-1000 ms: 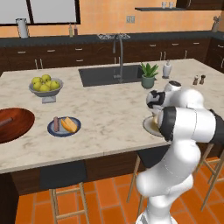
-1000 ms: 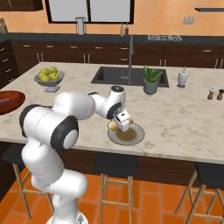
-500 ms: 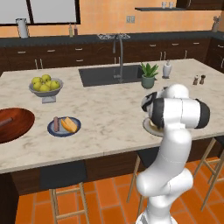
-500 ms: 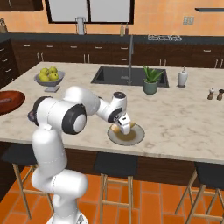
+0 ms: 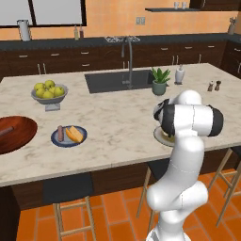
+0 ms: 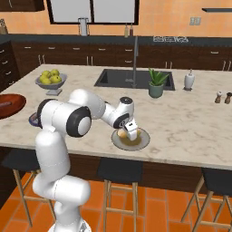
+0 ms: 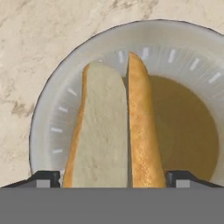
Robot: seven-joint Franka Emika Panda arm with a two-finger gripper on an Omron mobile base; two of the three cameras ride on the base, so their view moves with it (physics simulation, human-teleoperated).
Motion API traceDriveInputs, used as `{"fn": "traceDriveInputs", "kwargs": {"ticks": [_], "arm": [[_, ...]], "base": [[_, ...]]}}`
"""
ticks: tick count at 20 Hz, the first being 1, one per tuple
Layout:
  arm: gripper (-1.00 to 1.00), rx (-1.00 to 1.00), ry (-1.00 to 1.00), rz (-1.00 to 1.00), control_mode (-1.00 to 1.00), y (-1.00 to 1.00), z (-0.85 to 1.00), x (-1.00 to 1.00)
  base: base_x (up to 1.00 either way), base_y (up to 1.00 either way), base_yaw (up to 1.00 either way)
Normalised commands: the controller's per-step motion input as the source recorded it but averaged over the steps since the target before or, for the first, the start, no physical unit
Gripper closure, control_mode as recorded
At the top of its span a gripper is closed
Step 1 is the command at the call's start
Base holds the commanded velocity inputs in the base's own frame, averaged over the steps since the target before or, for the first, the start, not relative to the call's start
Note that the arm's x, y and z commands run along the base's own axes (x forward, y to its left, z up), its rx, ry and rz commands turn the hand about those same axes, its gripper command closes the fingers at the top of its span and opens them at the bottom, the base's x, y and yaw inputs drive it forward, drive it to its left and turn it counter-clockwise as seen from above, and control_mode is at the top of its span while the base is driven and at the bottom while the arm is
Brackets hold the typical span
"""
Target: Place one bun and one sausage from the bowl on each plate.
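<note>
The greyish-olive plate [image 7: 48, 127] lies under my hand, near the counter's front edge [image 6: 142, 141]. A split bun [image 7: 113, 131] rests on it lengthwise, cut face up. My gripper [image 7: 113, 179] hovers low over the bun's near end, open, with one fingertip on each side and a thin gap to the bread. In the right base view the gripper [image 6: 132, 133] stands over the bun [image 6: 121, 133]. The dark blue-grey plate [image 5: 69, 141] carries a sausage [image 5: 60, 133] and a bun [image 5: 74, 134]. The brown wooden bowl [image 5: 19, 136] at the far left holds a sausage [image 5: 5, 131].
A grey footed bowl of apples [image 5: 48, 92] stands behind the blue plate. The sink [image 5: 120, 80] with its tap, a potted plant [image 5: 160, 80], a soap bottle [image 5: 179, 74] and two shakers [image 5: 214, 86] sit further back. Stools stand under the counter's front edge.
My elbow and upper arm have swung upright while the hand stayed over the olive plate. The jaws have spread a little wider around the bun.
</note>
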Motion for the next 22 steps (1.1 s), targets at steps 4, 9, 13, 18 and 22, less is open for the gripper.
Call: {"fn": "traceDriveInputs", "kwargs": {"ticks": [4,9,13,18,22], "arm": [[-1.0,-0.01,0.0,0.0,-1.0,0.1,0.06,-0.04],[-1.0,-0.02,-0.02,0.01,-1.0,0.1,0.71,-0.69],[-1.0,-0.03,-0.01,0.08,-1.0,0.08,1.0,-0.89],[-1.0,-0.05,0.04,0.13,-1.0,0.2,1.0,-0.72],[-1.0,-0.06,0.09,0.14,-1.0,0.26,0.7,-0.94]], "base": [[0.0,0.0,0.0],[0.0,0.0,0.0],[0.0,0.0,0.0],[0.0,0.0,0.0],[0.0,0.0,0.0]]}}
